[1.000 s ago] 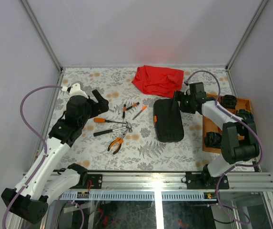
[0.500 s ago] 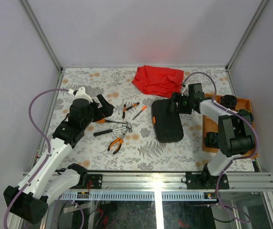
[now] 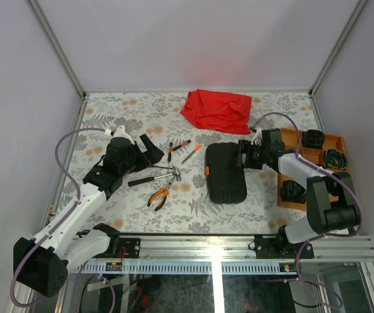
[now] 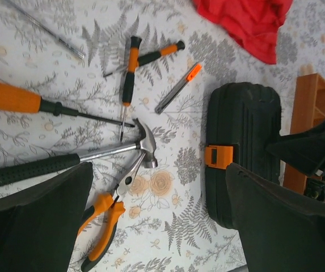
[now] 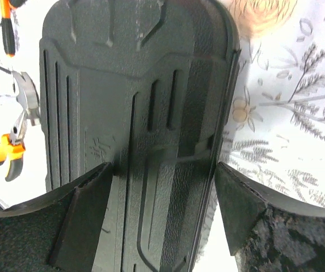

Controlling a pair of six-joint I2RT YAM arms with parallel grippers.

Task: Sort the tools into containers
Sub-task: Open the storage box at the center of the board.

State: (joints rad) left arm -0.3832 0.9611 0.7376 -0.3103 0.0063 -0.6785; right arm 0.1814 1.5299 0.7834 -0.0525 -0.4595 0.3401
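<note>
The black case (image 3: 226, 175) with its orange latch (image 3: 207, 171) lies mid-table. My right gripper (image 3: 245, 155) grips its far right edge; in the right wrist view the case (image 5: 151, 102) fills the space between both fingers (image 5: 88, 192). The orange tray (image 3: 290, 171) stands right of it. My left gripper (image 3: 150, 149) hovers open over the tools: hammer (image 4: 144, 148), pliers (image 4: 102, 224), a big orange screwdriver (image 4: 15, 96) and smaller screwdrivers (image 4: 129, 68). The left gripper (image 4: 162, 226) holds nothing.
A red cloth (image 3: 217, 109) lies crumpled at the back, just beyond the case. Dark round items sit in the tray's compartments (image 3: 292, 190). Grey walls with metal posts enclose the table; a rail (image 3: 213, 246) runs along the near edge.
The case has slid left and toward me, turning slightly, with the right gripper narrowing on its edge. My left gripper has moved right, closer over the tools.
</note>
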